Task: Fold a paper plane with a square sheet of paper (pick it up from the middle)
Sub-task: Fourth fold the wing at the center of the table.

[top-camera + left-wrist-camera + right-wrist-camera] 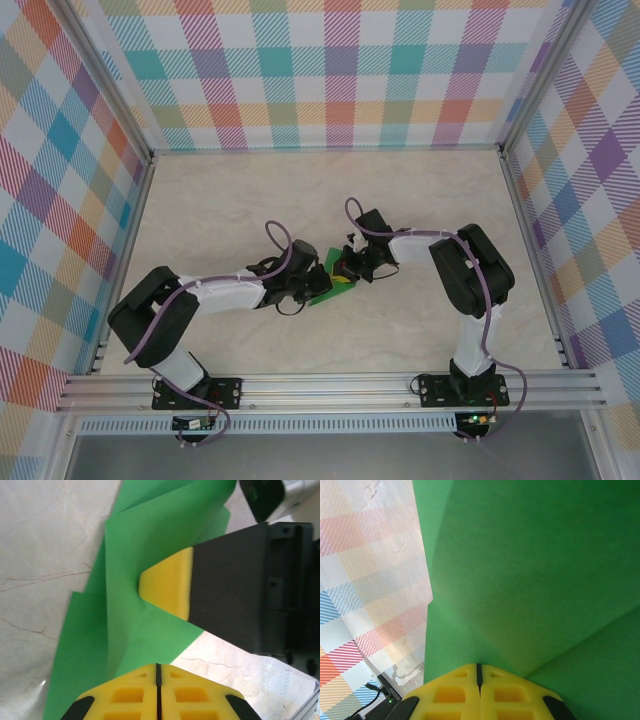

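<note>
The square sheet of paper, creased into layers, is found at the centre of the top view, between the two arms. It lies beneath the shut fingers in each wrist frame: the left gripper is moving over it and the right gripper is pressed on top of it. Should the right gripper be dragged sideways, the thin paper could be torn, shifted, or creased askew.

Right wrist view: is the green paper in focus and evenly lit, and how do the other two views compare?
Right wrist: green paper slightly soft, shaded in gentle bands along its folds, no glare; the table mirrors the plaid wall. Left wrist: paper edges sharp, table washed out at lower right. Top external: even light, paper small.
</note>
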Controlling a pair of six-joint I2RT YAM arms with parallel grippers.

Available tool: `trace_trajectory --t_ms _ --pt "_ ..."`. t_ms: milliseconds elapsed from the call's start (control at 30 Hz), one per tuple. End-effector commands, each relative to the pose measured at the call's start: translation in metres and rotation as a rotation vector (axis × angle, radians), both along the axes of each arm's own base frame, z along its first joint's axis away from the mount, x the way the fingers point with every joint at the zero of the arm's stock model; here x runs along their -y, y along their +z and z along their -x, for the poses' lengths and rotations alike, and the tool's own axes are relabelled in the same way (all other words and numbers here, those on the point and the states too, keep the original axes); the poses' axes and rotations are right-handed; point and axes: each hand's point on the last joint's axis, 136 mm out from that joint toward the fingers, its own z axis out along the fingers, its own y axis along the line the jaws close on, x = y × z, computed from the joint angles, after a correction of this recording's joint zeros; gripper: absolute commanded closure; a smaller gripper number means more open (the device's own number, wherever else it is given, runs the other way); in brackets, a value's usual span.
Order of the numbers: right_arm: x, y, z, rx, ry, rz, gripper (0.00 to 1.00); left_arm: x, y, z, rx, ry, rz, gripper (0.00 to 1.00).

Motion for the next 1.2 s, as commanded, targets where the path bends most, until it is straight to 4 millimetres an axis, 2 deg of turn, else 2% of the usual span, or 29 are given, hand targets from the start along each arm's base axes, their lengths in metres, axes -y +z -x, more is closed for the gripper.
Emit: trace_trajectory --t_ms 0,533,633,733,900,1000,1167 --pt "0.026 -0.038 0.011 -0.058 -0.050 0.159 0.96 -0.007 -0.011 0.000 -0.006 0.041 -0.027 0.92" --pt "0.030 -0.044 0.014 -0.075 -0.050 0.179 0.97 -0.027 -0.043 0.010 -0.058 0.084 -0.109 0.93" --pt "0.030 -0.044 0.015 -0.075 -0.047 0.180 0.97 -0.027 -0.039 0.009 -0.052 0.081 -0.109 0.93" --pt "0.030 -0.044 0.014 -0.074 -0.049 0.180 0.97 -0.020 -0.026 0.007 -0.027 0.056 -0.080 0.93" --pt "0.030 -0.044 0.014 -0.075 -0.047 0.182 0.97 -0.022 -0.003 0.007 0.026 0.038 -0.061 0.85" --pt "0.031 -0.045 0.015 -0.078 -0.047 0.184 0.97 -0.016 0.006 0.009 0.042 0.018 -0.013 0.83" --pt "0.031 -0.046 0.016 -0.081 -0.046 0.187 0.97 -0.003 0.004 0.009 0.025 -0.008 0.029 0.83"
